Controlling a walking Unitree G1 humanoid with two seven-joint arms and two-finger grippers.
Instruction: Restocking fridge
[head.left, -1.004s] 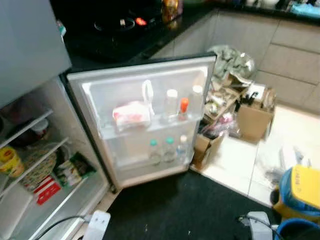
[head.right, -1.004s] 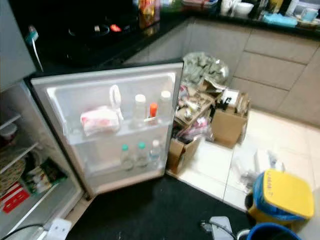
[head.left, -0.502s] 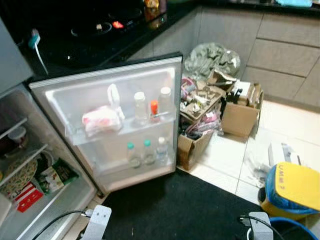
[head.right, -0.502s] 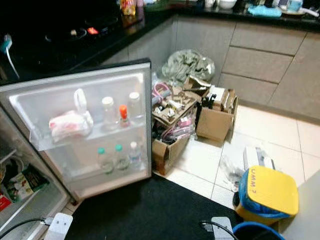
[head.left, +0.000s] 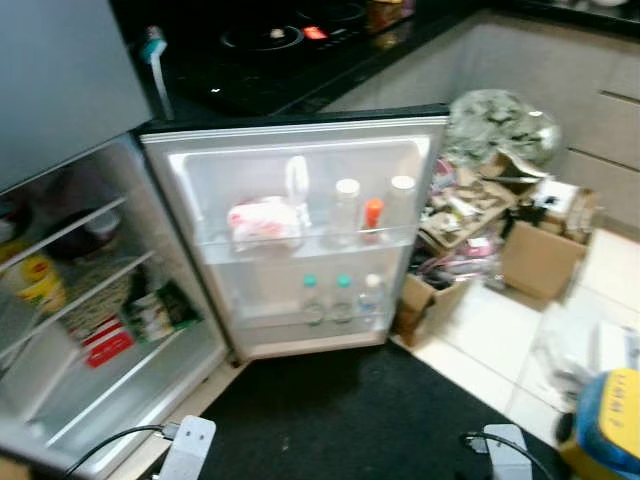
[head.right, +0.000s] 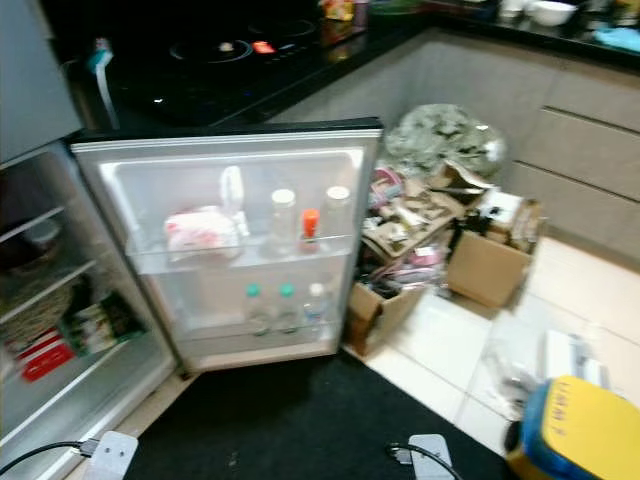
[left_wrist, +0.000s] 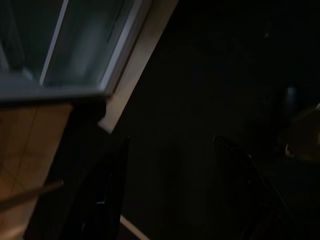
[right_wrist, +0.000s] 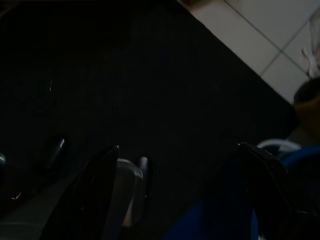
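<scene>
Fridge stands open at your left, its door swung wide with bottles racked. Your view has swung back toward it since a moment ago, so approach resumes. Left gripper and right gripper hang empty, fingers apart.

the fridge door stands swung wide in front of me, so the way into the fridge shelves on my left is open from the black mat. the upper door rack is crowded: a pink-and-white packet, a clear bottle and an orange-capped bottle stand side by side, little gap between them. the lower rack holds three small bottles, with free room to their left. on my right, open cardboard boxes full of clutter block the tiled floor just beside the door's edge. the mat itself is bare.
</scene>
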